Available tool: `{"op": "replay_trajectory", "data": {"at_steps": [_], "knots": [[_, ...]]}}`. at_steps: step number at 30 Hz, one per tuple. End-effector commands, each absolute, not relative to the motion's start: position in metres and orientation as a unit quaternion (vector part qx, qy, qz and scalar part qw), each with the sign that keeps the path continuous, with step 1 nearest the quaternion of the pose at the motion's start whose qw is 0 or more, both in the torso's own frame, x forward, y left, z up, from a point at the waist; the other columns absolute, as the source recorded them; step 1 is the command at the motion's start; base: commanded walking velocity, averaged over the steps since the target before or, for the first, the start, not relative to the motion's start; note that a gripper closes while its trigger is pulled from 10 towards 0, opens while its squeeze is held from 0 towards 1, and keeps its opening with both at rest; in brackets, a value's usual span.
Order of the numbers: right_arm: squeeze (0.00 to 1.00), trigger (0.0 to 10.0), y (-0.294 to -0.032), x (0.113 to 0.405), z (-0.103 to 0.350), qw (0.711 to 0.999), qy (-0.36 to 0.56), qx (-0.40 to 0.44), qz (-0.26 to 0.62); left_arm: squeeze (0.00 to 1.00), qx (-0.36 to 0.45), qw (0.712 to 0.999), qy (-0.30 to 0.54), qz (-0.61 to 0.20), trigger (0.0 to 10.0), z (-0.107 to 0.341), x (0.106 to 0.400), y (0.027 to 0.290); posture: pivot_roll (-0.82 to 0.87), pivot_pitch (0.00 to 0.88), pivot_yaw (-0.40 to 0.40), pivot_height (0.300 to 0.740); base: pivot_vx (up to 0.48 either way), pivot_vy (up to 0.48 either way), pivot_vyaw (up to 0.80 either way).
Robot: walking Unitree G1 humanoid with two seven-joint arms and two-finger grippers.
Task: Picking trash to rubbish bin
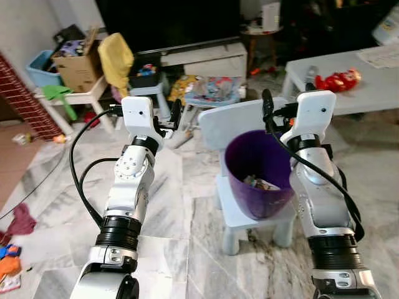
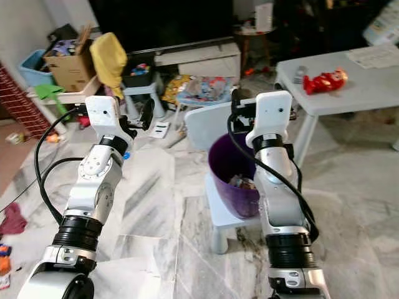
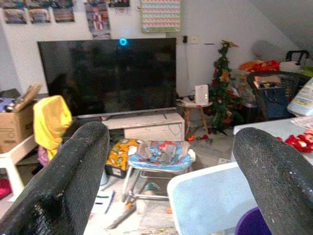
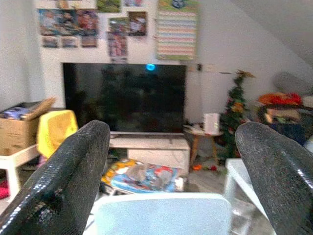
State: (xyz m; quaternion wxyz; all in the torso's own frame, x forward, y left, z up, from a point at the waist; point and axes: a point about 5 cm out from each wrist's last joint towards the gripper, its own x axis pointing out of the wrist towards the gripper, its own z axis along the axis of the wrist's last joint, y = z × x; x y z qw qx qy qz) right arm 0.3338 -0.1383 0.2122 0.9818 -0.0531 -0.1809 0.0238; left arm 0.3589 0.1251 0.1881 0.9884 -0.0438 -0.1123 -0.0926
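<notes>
A purple rubbish bin (image 1: 265, 202) stands on the seat of a small pale-blue chair (image 1: 237, 121), straight ahead of me. Some crumpled trash (image 1: 260, 183) lies inside it. My right gripper (image 1: 268, 107) is raised beside the bin's far right rim, above the chair back; in the right wrist view its fingers (image 4: 63, 166) stand wide apart and hold nothing. My left gripper (image 1: 176, 115) is raised to the left of the chair, open and empty, with its fingers (image 3: 73, 166) spread. A red toy figure (image 1: 336, 80) lies on the white table (image 1: 380, 93) at the right.
A baby bouncer (image 1: 209, 90) and a white TV stand (image 1: 209, 59) are behind the chair. A cardboard box (image 1: 78, 65) and a yellow cloth (image 1: 116, 57) sit at the back left. A red cloth (image 1: 22, 221) and small items lie on the marble floor at the left.
</notes>
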Motion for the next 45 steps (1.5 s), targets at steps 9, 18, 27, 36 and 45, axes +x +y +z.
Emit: {"op": "replay_trajectory", "data": {"at_steps": [9, 18, 27, 36, 45], "knots": [[0.0, 10.0, -0.1347, 0.3352, 0.2181, 0.98, -0.192, -0.051, 0.027, 0.0, -0.044, 0.988, -0.115, -0.093, 10.0, 0.1908, 0.3601, 0.1285, -0.15, 0.0, 0.126, 0.74, 0.285, 0.0, 0.0], [0.0, 10.0, -0.1339, 0.3354, 0.2189, 0.979, -0.194, -0.051, 0.027, 0.0, -0.045, 0.988, -0.114, -0.094, 10.0, 0.1904, 0.3597, 0.1283, -0.15, 0.0, 0.126, 0.74, 0.298, 0.0, 0.0], [0.0, 10.0, -0.1337, 0.3354, 0.2189, 0.979, -0.194, -0.051, 0.026, 0.0, -0.05, 0.988, -0.118, -0.083, 10.0, 0.1897, 0.3589, 0.1295, -0.15, 0.0, 0.126, 0.74, 0.193, 0.0, 0.0], [0.0, 10.0, -0.1348, 0.3357, 0.2189, 0.979, -0.194, -0.051, 0.025, 0.0, -0.055, 0.989, -0.114, -0.071, 10.0, 0.1879, 0.3589, 0.1321, -0.15, 0.0, 0.123, 0.74, 0.0, 0.0, 0.0], [0.0, 10.0, -0.1317, 0.3368, 0.218, 0.98, -0.189, -0.063, 0.031, 0.0, -0.054, 0.989, -0.116, -0.069, 10.0, 0.1886, 0.3596, 0.1317, -0.15, 0.0, 0.122, 0.74, 0.0, 0.0, 0.42]]}}
